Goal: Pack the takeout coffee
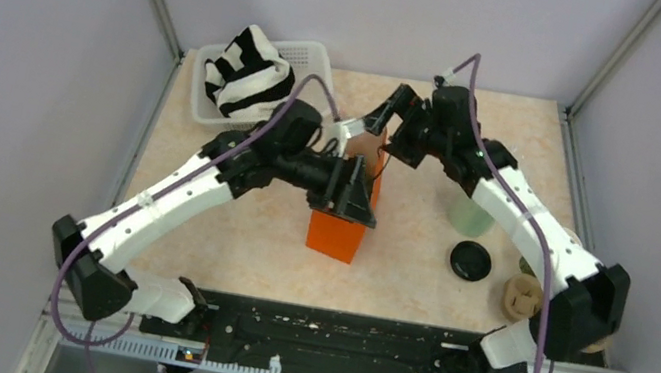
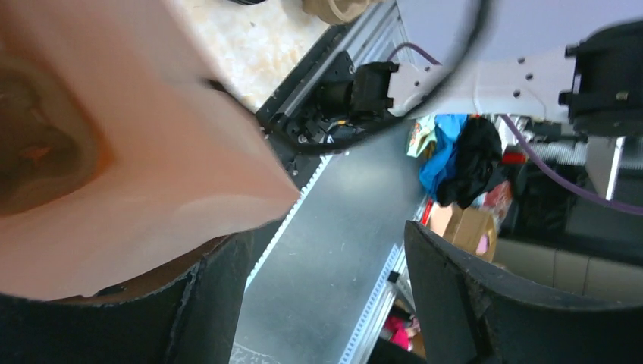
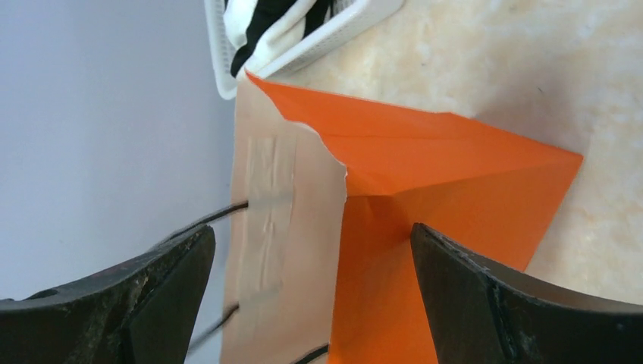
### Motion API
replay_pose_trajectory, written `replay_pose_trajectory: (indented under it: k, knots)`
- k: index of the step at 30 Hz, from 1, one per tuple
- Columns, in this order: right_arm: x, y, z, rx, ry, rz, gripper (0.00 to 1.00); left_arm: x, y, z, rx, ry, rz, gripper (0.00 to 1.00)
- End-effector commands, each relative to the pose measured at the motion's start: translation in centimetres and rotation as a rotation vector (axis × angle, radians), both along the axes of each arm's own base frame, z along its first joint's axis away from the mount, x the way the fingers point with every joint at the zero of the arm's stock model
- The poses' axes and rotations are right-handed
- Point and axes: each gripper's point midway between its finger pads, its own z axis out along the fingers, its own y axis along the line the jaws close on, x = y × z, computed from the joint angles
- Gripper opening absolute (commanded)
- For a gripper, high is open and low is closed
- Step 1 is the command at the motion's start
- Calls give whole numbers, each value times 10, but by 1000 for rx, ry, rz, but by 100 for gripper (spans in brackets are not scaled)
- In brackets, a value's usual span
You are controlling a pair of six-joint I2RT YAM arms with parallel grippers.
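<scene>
One table (image 1: 257,235) to start: a beige, marbled, flat slab. On it work two white-and-black jointed arms, the left arm (image 1: 172,201) and the right arm (image 1: 524,219), both reaching in to the middle.

One white plastic basket (image 1: 320,51) sits in the far left corner, rectangular with lattice walls. It holds one soft, bunched cloth (image 1: 244,71) in black and white stripes.

Centre stage is one orange paper bag (image 1: 336,236), standing upright with its mouth open. It is sharply creased, pale inside, with thin black cord handles.

The left gripper (image 2: 326,250) is at the bag's mouth, released, jaws apart. The pale bag wall lies against one finger and nothing is pinched. The right gripper (image 3: 311,235) is spread wide too, and the bag's rim sits between its fingers untouched.

Right of the bag stands one pale mint tumbler (image 1: 472,215), smooth and round. Just nearer than it lies one round black lid (image 1: 471,261), flat on the table and apart from the bag. Beside the lid is one tan, lumpy round thing (image 1: 521,298), and I can't tell what it is.

As for green cups, I can make out one here, the mint tumbler.
</scene>
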Motion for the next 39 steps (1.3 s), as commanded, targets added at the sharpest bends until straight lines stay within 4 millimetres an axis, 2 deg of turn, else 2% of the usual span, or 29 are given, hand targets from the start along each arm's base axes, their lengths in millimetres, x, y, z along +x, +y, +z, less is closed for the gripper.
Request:
replay_pose_trajectory:
  k: [1,3,5,7,9,10,12,14,16,17,19,22,25,27,30,32,35,39]
  knots:
    - [18,24,28,-31,-89,182,99,1,-34,30,18,-117,-61,82]
    - [23,8,31,-90,-79,179,99,-1,-24,37,72,-202,-75,88]
    - [24,-18,33,-130,-75,152,99,-4,-10,52,57,-305,-71,95]
    - [19,-38,31,-151,-57,151,99,-8,8,65,47,-398,-40,98]
    - [8,-48,28,-160,-35,179,99,-8,29,76,72,-464,11,99]
    - [2,-49,24,-167,-19,199,99,-5,40,75,112,-475,46,98]
    - [-8,-49,19,-159,14,214,99,13,66,67,238,-482,186,90]
    - [-11,-49,23,-120,17,186,99,31,100,56,385,-470,365,71]
    - [-10,-55,33,-86,-6,109,99,44,137,48,505,-452,552,65]
    - [-10,-59,34,-77,-8,68,99,48,148,47,529,-454,606,64]
    - [-9,-68,33,-70,-17,7,99,52,164,40,553,-453,699,64]
    - [-11,-75,20,-110,23,0,97,53,176,24,565,-428,750,60]
    - [-11,-80,-5,-227,66,57,89,55,187,2,619,-400,763,53]
    - [-13,-83,-21,-311,89,97,86,57,176,-23,610,-372,672,58]
    - [-16,-80,-42,-391,110,154,87,57,136,-61,529,-250,461,63]
    - [-18,-73,-59,-434,138,193,88,54,114,-76,501,-175,361,63]
    - [-19,-60,-84,-536,153,243,91,55,98,-100,496,-106,287,64]
    - [-15,-35,-105,-540,157,300,92,57,79,-121,467,-69,212,64]
